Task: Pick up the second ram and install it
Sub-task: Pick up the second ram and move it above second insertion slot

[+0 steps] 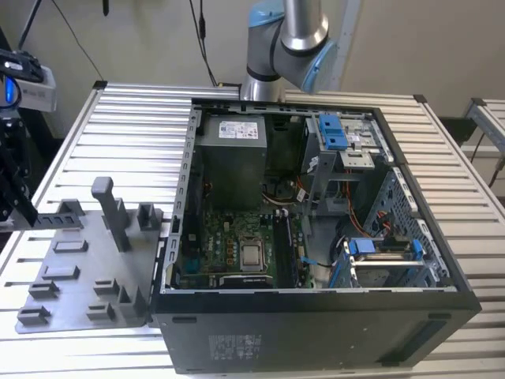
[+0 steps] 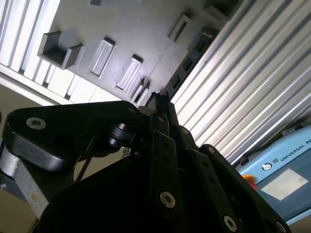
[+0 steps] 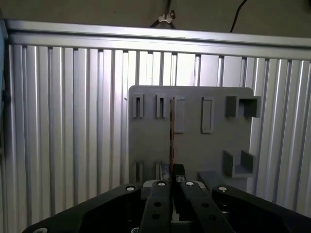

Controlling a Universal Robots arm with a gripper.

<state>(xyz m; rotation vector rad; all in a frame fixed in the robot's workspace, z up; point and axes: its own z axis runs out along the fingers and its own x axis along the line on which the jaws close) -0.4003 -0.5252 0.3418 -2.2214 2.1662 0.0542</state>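
The second ram [image 1: 57,219] is a thin dark stick held level over the far left end of the grey fixture plate [image 1: 79,276], at the exterior view's left. My gripper [image 1: 24,215] is shut on one end of it. In the first wrist view the ram [image 3: 171,131] appears edge-on, running out from the closed gripper [image 3: 174,171] over the plate [image 3: 189,145] between its slotted blocks. The second wrist view shows the ram's [image 2: 192,53] flat side with its chips, reaching out from the gripper [image 2: 160,99] past the plate's [image 2: 136,29] edge.
The open computer case [image 1: 316,324] lies to the exterior view's right of the plate, with the motherboard [image 1: 229,237] and power supply [image 1: 233,158] inside. A tall grey post [image 1: 110,209] stands on the plate. A blue and white device [image 2: 286,170] lies beside the ribbed table [image 1: 134,126].
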